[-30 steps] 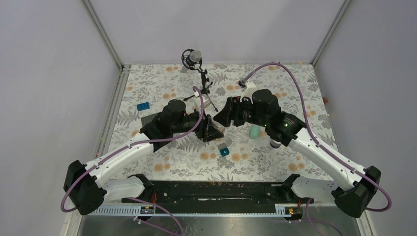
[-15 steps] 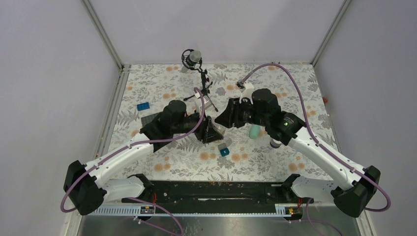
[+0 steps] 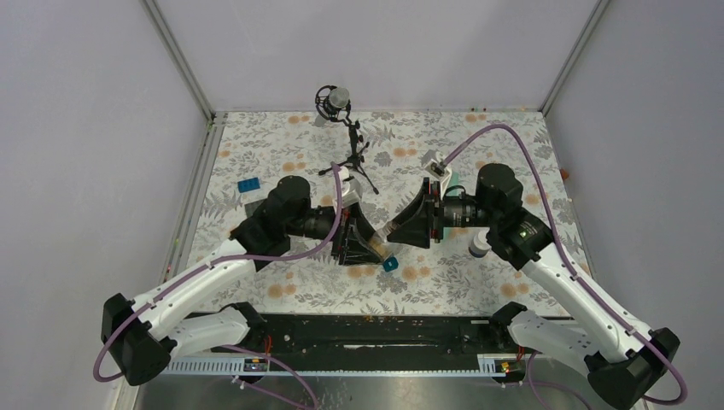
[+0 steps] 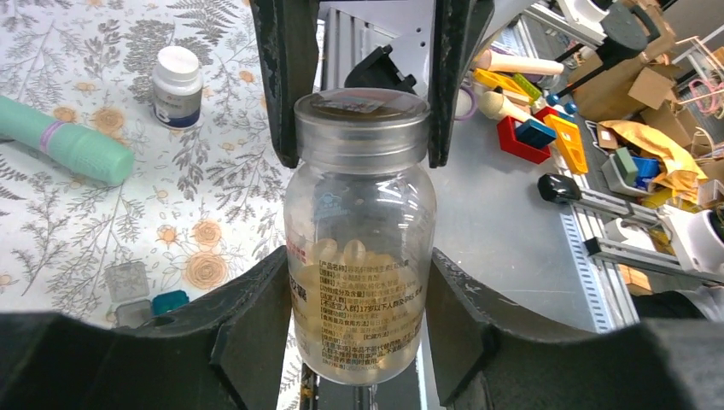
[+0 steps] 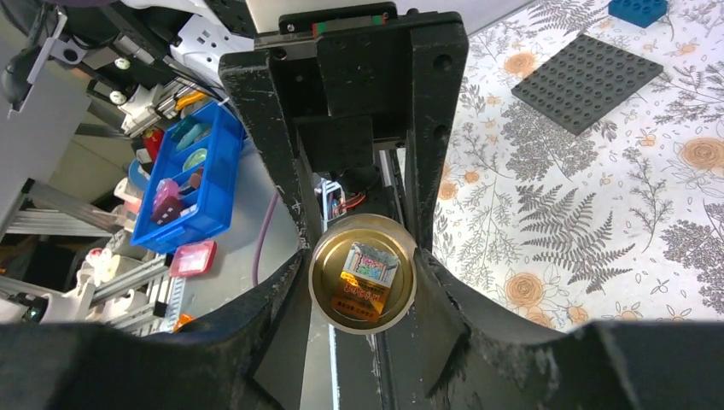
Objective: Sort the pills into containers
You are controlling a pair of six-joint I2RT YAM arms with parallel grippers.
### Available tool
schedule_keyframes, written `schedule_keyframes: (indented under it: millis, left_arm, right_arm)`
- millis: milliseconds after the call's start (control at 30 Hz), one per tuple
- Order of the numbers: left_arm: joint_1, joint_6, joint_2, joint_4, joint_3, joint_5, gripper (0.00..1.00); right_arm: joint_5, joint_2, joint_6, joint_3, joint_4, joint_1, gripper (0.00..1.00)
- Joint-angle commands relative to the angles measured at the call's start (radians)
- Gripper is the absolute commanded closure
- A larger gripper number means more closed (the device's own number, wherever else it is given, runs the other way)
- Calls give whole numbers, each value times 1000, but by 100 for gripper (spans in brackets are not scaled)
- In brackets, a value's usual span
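Top view. Shows the left gripper (image 3: 371,248) pinching the body of a small clear jar (image 3: 380,241) near table centre, with the right gripper (image 3: 393,229) pressed onto its cap from 2 o'clock. Puts the teal box (image 3: 390,264) just beside the jar, at 6 o'clock.

Left wrist view. Confirms a smooth, hard cylinder, glass by the look, under a translucent cap (image 4: 361,128). Finds the pale amber pills (image 4: 354,260) inside, filling the lower half. Locates the mint-green strip (image 4: 72,147) at 10 o'clock and the grey box (image 4: 126,279) at 8.

Right wrist view. Looks end-on at the round cap, with a gold disc showing through, and a studded plate (image 5: 589,81) at 2 o'clock.

Judged light, rigid, slippery and breakable if dropped. Best taken squarely around body and cap rim.
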Motion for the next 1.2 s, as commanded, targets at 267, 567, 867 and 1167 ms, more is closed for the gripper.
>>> schedule_keyframes:
  millis: [267,567,867,1167]
  left_arm:
    - [15,104,3,-102,56,-246,100]
    - [16,52,30,-72,46,-416,100]
    - [15,21,40,-37,37,-450,100]
    - [16,17,40,-35,29,-431,100]
  right_arm:
    - [580,115,243,106,-75,41,14]
    - [596,151,360,94,-62,80,17]
    - [596,200,375,127,-142,102,29]
    - [591,175,381,103,-74,102,69]
